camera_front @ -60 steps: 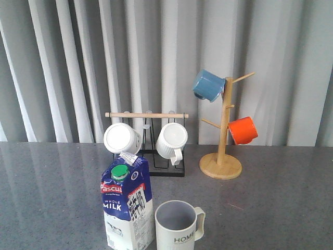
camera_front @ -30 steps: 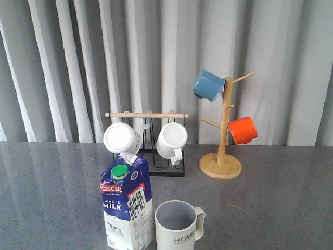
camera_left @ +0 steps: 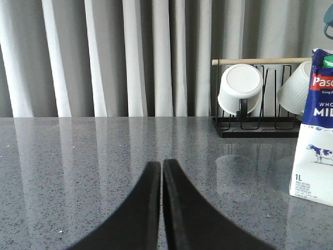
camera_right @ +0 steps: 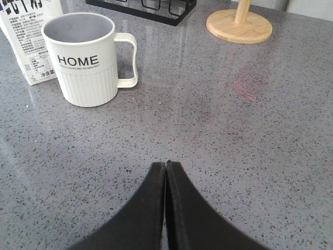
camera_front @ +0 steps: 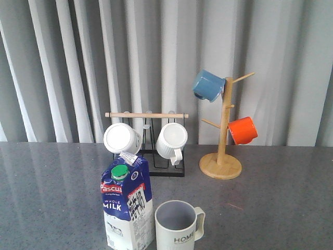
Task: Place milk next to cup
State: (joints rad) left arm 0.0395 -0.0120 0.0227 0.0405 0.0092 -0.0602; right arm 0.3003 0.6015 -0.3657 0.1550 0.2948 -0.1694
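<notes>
The milk carton [camera_front: 126,205] stands upright near the table's front edge, blue on top, white below, with a green cap. The off-white HOME cup [camera_front: 178,226] stands just to its right, almost touching, handle to the right. In the left wrist view the milk [camera_left: 316,130] shows at the frame's side; my left gripper [camera_left: 162,162] is shut and empty, well apart from it. In the right wrist view the cup [camera_right: 86,57] stands beside the milk [camera_right: 30,36]; my right gripper [camera_right: 166,163] is shut and empty, some way from the cup. Neither gripper shows in the front view.
A black rack [camera_front: 148,156] with a wooden bar holds two plain white mugs at the back centre. A wooden mug tree [camera_front: 222,146] at the back right carries a blue mug [camera_front: 208,86] and an orange mug [camera_front: 243,130]. Grey curtains hang behind the table.
</notes>
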